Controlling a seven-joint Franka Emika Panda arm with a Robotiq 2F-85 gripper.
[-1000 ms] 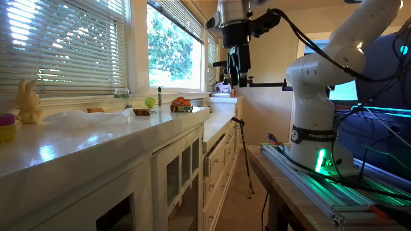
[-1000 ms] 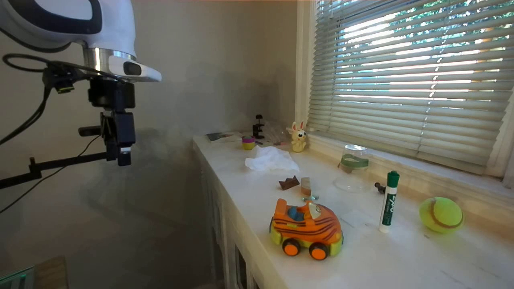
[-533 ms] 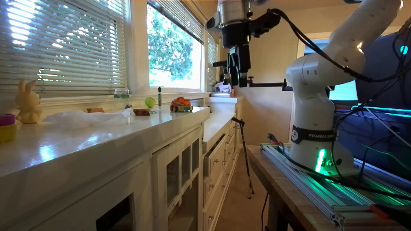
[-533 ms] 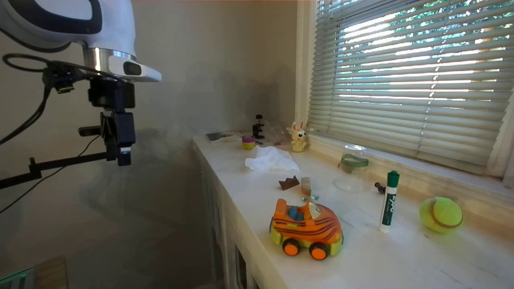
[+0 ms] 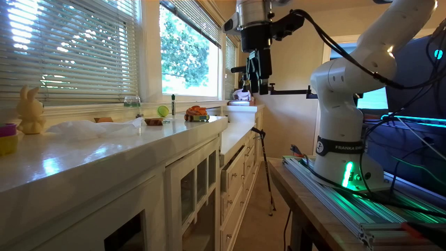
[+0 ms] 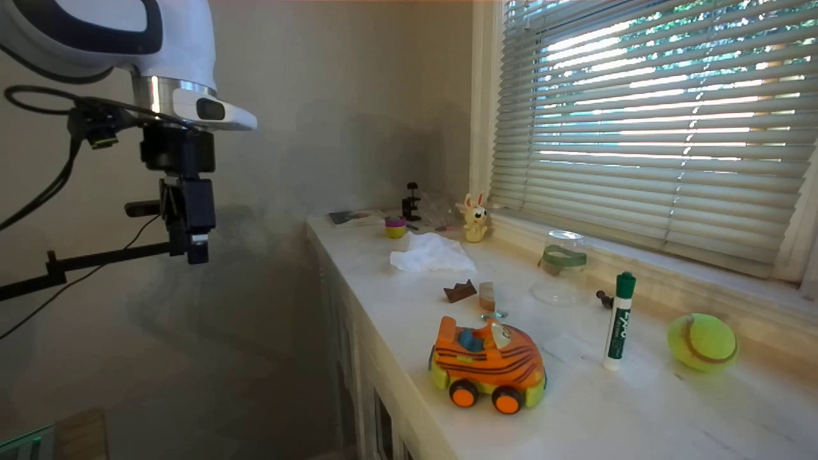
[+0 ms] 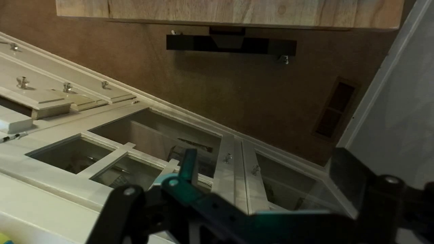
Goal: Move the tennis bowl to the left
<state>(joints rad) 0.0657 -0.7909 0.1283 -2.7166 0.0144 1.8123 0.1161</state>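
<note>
The tennis bowl is a yellow-green fuzzy tennis ball point(image 6: 703, 342) resting on the white counter point(image 6: 575, 429) near the window sill. It also shows in an exterior view point(image 5: 163, 111), left of the marker. My gripper point(image 6: 197, 252) hangs in the air, pointing down, off the counter's front edge and well apart from the ball. It also shows in an exterior view point(image 5: 257, 89). In the wrist view the gripper point(image 7: 269, 169) has its fingers wide apart with nothing between them. The tennis ball is out of view in the wrist view.
An orange toy car point(image 6: 489, 367) sits near the counter's front edge. A green-capped marker point(image 6: 618, 326) stands upright beside the ball. A clear jar point(image 6: 562, 265), brown pieces point(image 6: 460, 291), white tissue point(image 6: 431, 252) and a rabbit figure point(image 6: 474, 220) stand farther along. Cabinet doors point(image 7: 230, 176) lie below.
</note>
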